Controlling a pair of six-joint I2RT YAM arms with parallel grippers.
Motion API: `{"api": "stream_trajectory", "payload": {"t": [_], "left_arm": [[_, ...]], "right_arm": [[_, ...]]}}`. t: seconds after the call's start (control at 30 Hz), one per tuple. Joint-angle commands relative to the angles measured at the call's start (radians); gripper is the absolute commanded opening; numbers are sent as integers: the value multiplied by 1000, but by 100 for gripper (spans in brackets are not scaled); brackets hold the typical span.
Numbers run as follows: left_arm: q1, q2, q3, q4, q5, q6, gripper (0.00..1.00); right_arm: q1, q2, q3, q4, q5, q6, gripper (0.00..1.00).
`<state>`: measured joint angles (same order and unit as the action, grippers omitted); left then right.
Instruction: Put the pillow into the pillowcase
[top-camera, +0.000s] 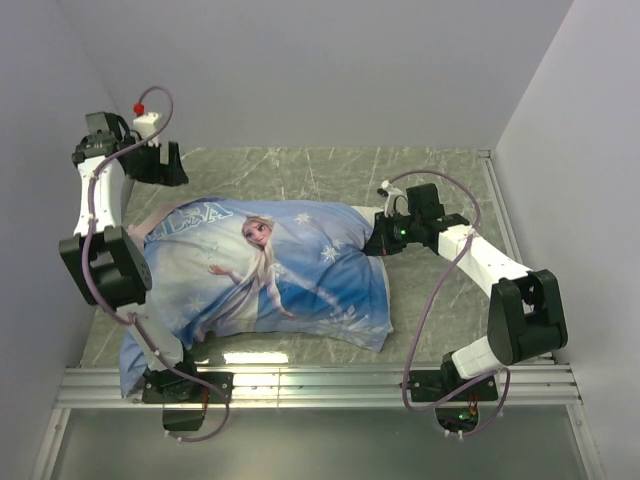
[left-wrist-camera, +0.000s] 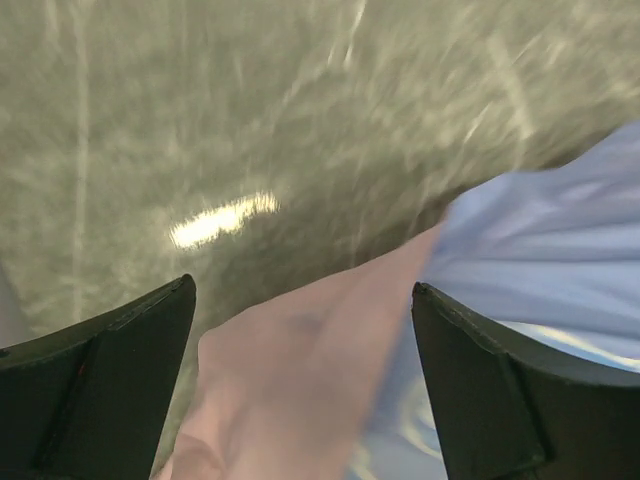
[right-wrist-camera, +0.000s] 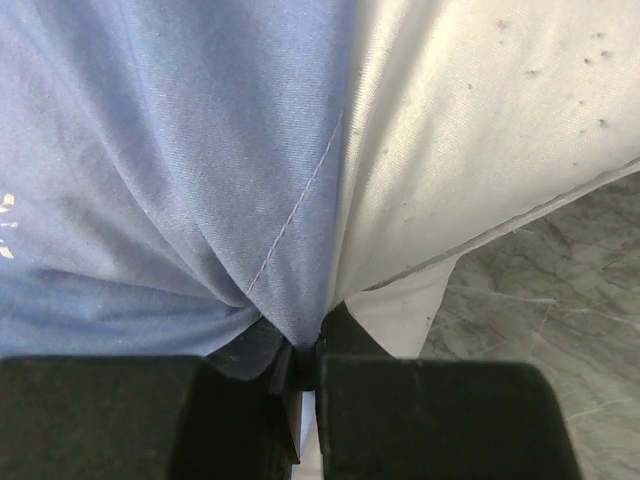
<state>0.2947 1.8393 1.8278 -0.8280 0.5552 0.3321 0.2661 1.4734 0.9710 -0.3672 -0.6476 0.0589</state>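
L claw (top-camera: 163, 172) sits at the far-left of the tabletop (top-camera: 300, 170), close to the L wall (top-camera: 40, 120). It's just beyond the pillowcase (top-camera: 270, 270) corner. Wrist view: my L claw (left-wrist-camera: 302, 290) is spread apart, gripping nothing. A pink flap of the pillowcase (left-wrist-camera: 300, 370) runs up between the fingers (left-wrist-camera: 110, 380), w/ blue cloth on the R side. Can't tell if the flap touches either finger. Bare green tabletop (left-wrist-camera: 250, 120) lies ahead of it.

Pillowcase lies mid-tabletop, Elsa print up and bulging full. Its near-L corner reaches down to the metal rail (top-camera: 330, 385) by my L base. A strip of bare tabletop shows along the far edge. A narrower strip shows btw the near edge and the rail.

R claw (top-camera: 378, 240) is at the pillowcase's R edge. Wrist view: R claw (right-wrist-camera: 305, 350) is pinched together on blue pillowcase (right-wrist-camera: 180, 150) cloth by a stitched seam. White pillow (right-wrist-camera: 480, 130) is exposed just R of that seam, w/ its piped edge over the tabletop (right-wrist-camera: 540, 330). More bare tabletop lies btw this edge and the R wall (top-camera: 580, 150), where my R arm sits.
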Motion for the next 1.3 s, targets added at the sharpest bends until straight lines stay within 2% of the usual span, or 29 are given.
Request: {"api": "stream_trajectory", "payload": {"t": [0.0,0.07,0.17,0.2,0.27,0.3,0.4,0.53,0.67,0.73,0.77,0.8,0.9,0.97,1.0,1.13,1.27], "left_arm": [[6,83,15,-122,18,104,95],[9,90,-40,-96,5,104,95],[11,101,-79,-77,8,104,78],[12,107,-79,-74,18,96,61],[11,130,-58,-76,40,91,44],[6,138,-44,-82,86,91,29],[-28,172,36,-137,214,102,0],[-136,170,88,-137,344,94,0],[-261,156,91,-51,312,9,0],[-246,144,90,-22,299,-48,42],[-226,120,85,-8,272,-59,57],[-183,103,77,10,223,-73,76],[-76,54,86,-49,69,-9,78],[-34,25,100,-149,-4,105,78],[6,12,96,-172,-17,140,79],[53,-51,-5,-250,-87,322,81],[83,-91,-96,-253,-129,389,81]], "right_arm": [[9,-12,43,-27,42,-91,0],[10,-12,46,-38,42,-108,0],[10,-5,55,-58,40,-129,0],[13,-2,58,-59,46,-133,0],[15,1,66,-68,43,-148,0],[16,5,70,-68,46,-151,0],[24,19,86,-67,45,-156,0],[35,53,118,-55,49,-154,0],[47,76,156,-59,58,-163,0],[45,71,161,-76,63,-172,0],[47,62,153,-78,69,-188,0],[48,54,146,-79,72,-191,0],[47,39,127,-101,80,-214,0],[48,25,114,-105,88,-232,0],[47,21,107,-107,98,-238,0],[47,13,100,-113,121,-271,0],[45,16,104,-124,138,-286,0]]}}
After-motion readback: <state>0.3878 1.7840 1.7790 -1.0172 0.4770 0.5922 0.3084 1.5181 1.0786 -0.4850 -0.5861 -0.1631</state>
